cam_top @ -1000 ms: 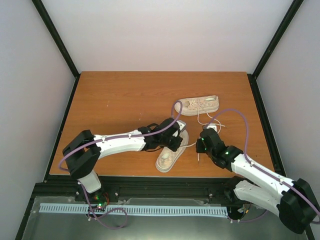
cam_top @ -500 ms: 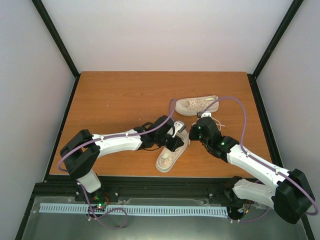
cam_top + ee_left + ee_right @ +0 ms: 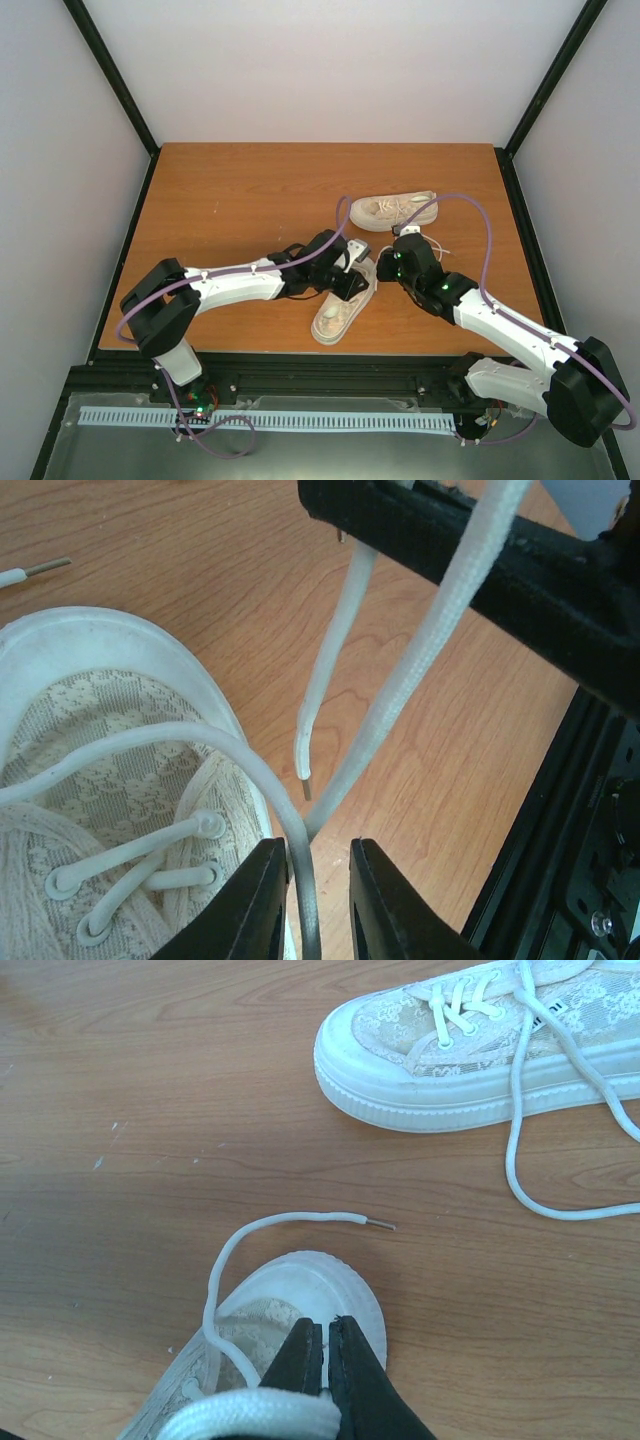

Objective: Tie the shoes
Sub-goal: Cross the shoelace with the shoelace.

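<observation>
Two cream shoes lie on the wooden table. The near shoe [image 3: 335, 315] points toe-away between the arms, and the far shoe [image 3: 395, 210] lies sideways behind it. My left gripper [image 3: 354, 270] hovers over the near shoe [image 3: 120, 730]. Its jaws [image 3: 315, 848] are slightly apart, and a white lace [image 3: 250, 760] runs loosely between them against the left finger. My right gripper [image 3: 398, 262] is over the near shoe's toe [image 3: 320, 1285]. It [image 3: 327, 1322] is shut on a thick white lace [image 3: 260, 1415]. A loose lace end [image 3: 290, 1218] curls past the toe.
The far shoe [image 3: 470, 1060] has untied laces trailing on the table to its right. The right gripper's black body [image 3: 540, 590] is close in front of the left gripper, with the lace draped over it. The table's black frame edge [image 3: 560, 860] is near.
My right gripper has moved up and a little toward the table's far side. My left gripper has hardly moved.
</observation>
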